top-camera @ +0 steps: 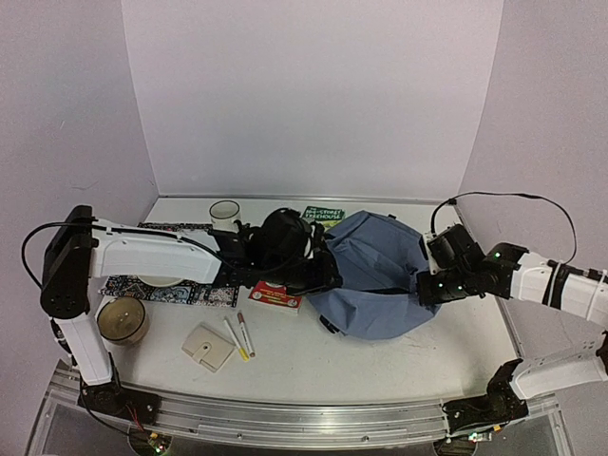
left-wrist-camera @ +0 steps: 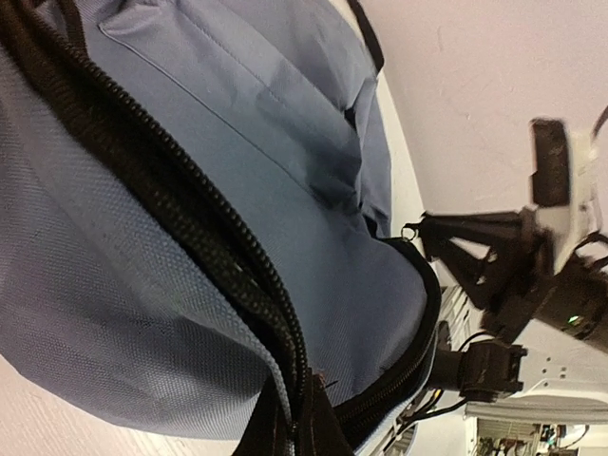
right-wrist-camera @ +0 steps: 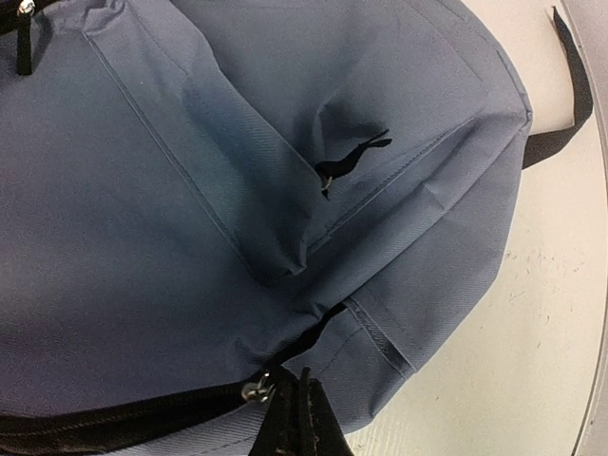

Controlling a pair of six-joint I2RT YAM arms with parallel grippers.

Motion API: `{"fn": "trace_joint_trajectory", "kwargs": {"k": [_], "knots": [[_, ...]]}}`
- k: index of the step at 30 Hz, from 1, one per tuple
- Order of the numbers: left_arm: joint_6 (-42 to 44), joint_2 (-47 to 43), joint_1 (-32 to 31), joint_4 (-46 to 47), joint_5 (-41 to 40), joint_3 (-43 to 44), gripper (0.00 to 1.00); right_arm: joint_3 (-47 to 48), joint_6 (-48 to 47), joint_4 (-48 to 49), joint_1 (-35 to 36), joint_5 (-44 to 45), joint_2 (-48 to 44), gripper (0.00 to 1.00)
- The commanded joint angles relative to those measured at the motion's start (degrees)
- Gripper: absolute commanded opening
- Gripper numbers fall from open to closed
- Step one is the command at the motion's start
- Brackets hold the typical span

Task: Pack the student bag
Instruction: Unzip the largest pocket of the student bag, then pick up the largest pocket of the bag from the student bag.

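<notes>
The student bag (top-camera: 375, 275), blue-grey with black zips, lies flat on the right half of the table. My left gripper (left-wrist-camera: 299, 423) is at its left edge, shut on the fabric by the open black zip (left-wrist-camera: 180, 204). From above, that gripper (top-camera: 328, 271) sits against the bag's left side. My right gripper (right-wrist-camera: 302, 423) is at the bag's right edge (top-camera: 429, 282), its fingers pressed together right beside the metal zip slider (right-wrist-camera: 255, 388). Whether anything is pinched between them does not show. The front pocket (right-wrist-camera: 218, 180) is zipped, with a small black pull (right-wrist-camera: 351, 160).
Left of the bag are a red booklet (top-camera: 275, 295), two markers (top-camera: 239, 337), a beige wallet (top-camera: 208, 346), a round wooden pot (top-camera: 122, 319) and a patterned mat (top-camera: 180, 293). A white cup (top-camera: 225, 213) and a green book (top-camera: 325, 217) sit at the back. Walls close in on three sides.
</notes>
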Motion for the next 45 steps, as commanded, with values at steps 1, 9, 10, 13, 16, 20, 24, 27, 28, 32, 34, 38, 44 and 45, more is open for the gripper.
{"fn": "trace_joint_trajectory", "kwargs": {"k": [1, 9, 10, 13, 16, 20, 24, 27, 28, 32, 34, 38, 44, 45], "knots": [[0.05, 0.79, -0.90, 5.05, 0.49, -0.10, 0.14, -1.04, -4.32, -0.06, -0.31, -5.27, -5.38, 0.20], [0.83, -6.29, -0.89, 5.04, -8.70, -7.78, 0.63, 0.54, -9.66, 2.62, -0.28, -17.33, -8.49, 0.45], [0.63, -7.22, -0.86, 5.05, -9.67, -8.69, 0.68, 0.97, -10.02, 3.12, -0.22, -18.67, -7.70, 0.48], [-0.36, -8.97, -0.73, 5.05, -11.56, -11.06, 0.74, 2.15, -10.19, 5.32, 0.57, -21.42, -4.52, 0.53], [-1.63, -9.33, -0.47, 5.04, -11.95, -12.03, 0.74, 3.28, -9.79, 7.98, 2.80, -21.92, -0.53, 0.57], [-1.83, -8.77, -0.48, 7.49, -10.90, -10.85, 0.74, 5.52, -8.74, 10.49, 6.60, -21.42, 4.04, 0.64], [-1.55, -8.27, -0.46, 8.02, -11.20, -10.14, 0.73, 6.98, -7.08, 13.10, 9.36, -21.21, 7.52, 0.70], [-1.68, -7.26, -0.38, 7.96, -11.76, -10.23, 0.69, 7.53, -5.76, 15.06, 10.07, -21.08, 9.11, 0.72], [-1.93, -7.02, -0.37, 8.04, -12.31, -10.70, 0.66, 7.72, -5.15, 15.53, 10.13, -20.92, 9.30, 0.73], [-3.83, -6.73, -0.37, 10.19, -14.82, -13.81, 0.56, 8.01, -3.48, 17.86, 10.27, -20.26, 10.20, 0.75], [-4.54, -5.85, -0.37, 11.80, -14.43, -14.68, 0.51, 8.27, -2.99, 18.73, 10.31, -19.67, 11.35, 0.75], [-5.44, -3.41, -0.37, 14.00, -13.32, -15.18, 0.46, 8.96, -1.80, 20.39, 10.28, -19.32, 14.19, 0.74], [-5.86, -1.94, -0.37, 14.13, -14.09, -16.75, 0.43, 9.30, -0.93, 23.21, 10.39, -20.04, 17.69, 0.72], [-6.07, -1.93, -0.37, 14.16, -14.24, -17.28, 0.43, 9.33, -0.93, 23.29, 10.41, -19.66, 18.27, 0.71]]}}
